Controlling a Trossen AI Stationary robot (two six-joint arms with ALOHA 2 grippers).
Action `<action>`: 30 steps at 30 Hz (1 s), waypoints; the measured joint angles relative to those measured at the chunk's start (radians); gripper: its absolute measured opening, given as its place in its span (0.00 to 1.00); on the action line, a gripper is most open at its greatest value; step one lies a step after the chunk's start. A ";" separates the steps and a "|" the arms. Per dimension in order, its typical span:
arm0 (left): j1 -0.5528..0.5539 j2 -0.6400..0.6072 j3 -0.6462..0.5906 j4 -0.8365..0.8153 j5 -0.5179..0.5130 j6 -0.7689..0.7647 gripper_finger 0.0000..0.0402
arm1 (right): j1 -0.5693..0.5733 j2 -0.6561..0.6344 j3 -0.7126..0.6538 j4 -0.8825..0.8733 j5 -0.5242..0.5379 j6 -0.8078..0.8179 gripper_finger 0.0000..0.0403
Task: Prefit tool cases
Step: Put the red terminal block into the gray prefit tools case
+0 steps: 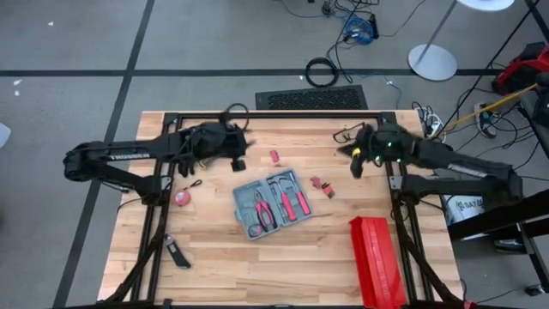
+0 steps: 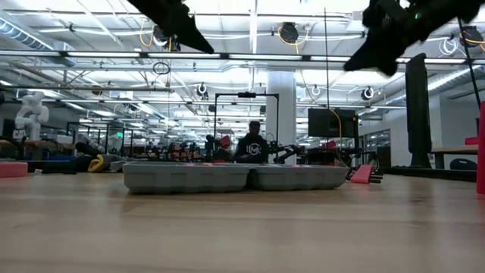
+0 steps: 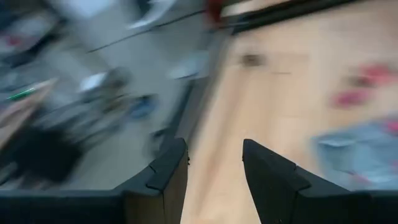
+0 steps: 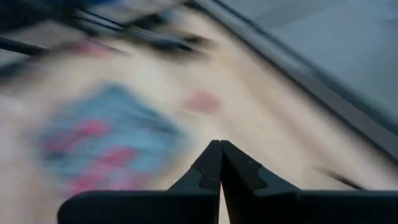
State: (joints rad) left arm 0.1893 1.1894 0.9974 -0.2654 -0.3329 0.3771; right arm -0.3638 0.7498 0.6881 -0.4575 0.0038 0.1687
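Note:
The tool case (image 1: 273, 203) lies open and flat on the middle of the wooden table, a blue-grey tray with red-handled tools in its slots. In the low view it shows as a low grey tray (image 2: 235, 177). My left gripper (image 1: 240, 160) hangs above the table, off the case's far left corner. It is open with nothing between its fingers (image 3: 214, 174). My right gripper (image 1: 354, 165) hangs above the table, off the case's far right side, shut and empty (image 4: 220, 162). Both are raised well clear of the case.
A long red ribbed box (image 1: 376, 262) stands at the near right. Small red pieces lie beyond the case (image 1: 274, 156) and to its right (image 1: 322, 184). A round pinkish item (image 1: 182, 196) and a black tool (image 1: 177, 251) lie on the left side. A person sits in the room beyond (image 2: 252, 148).

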 joint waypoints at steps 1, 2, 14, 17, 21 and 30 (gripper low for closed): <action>0.016 0.002 -0.005 -0.011 0.106 0.026 0.39 | -0.002 -0.015 -0.072 0.125 -0.086 0.016 0.00; 0.025 0.011 -0.016 -0.011 0.193 0.046 0.39 | 0.005 -0.017 -0.133 0.240 -0.138 0.038 0.00; 0.028 0.107 -0.052 0.064 0.306 0.051 0.39 | 0.102 0.149 -0.190 0.590 -0.162 -0.108 0.00; 0.026 0.139 -0.052 0.092 0.305 0.022 0.39 | 0.102 0.172 -0.190 0.672 -0.160 -0.208 0.00; 0.021 0.175 -0.052 0.111 0.288 0.003 0.39 | 0.101 0.196 -0.190 0.761 -0.158 -0.350 0.00; 0.033 0.247 -0.053 0.312 0.155 0.045 0.39 | 0.064 0.202 -0.189 0.813 -0.030 -0.244 0.00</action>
State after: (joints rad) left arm 0.2227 1.4360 0.9447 0.0462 -0.1780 0.4217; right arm -0.2995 0.9523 0.4988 0.3558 -0.0265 -0.0758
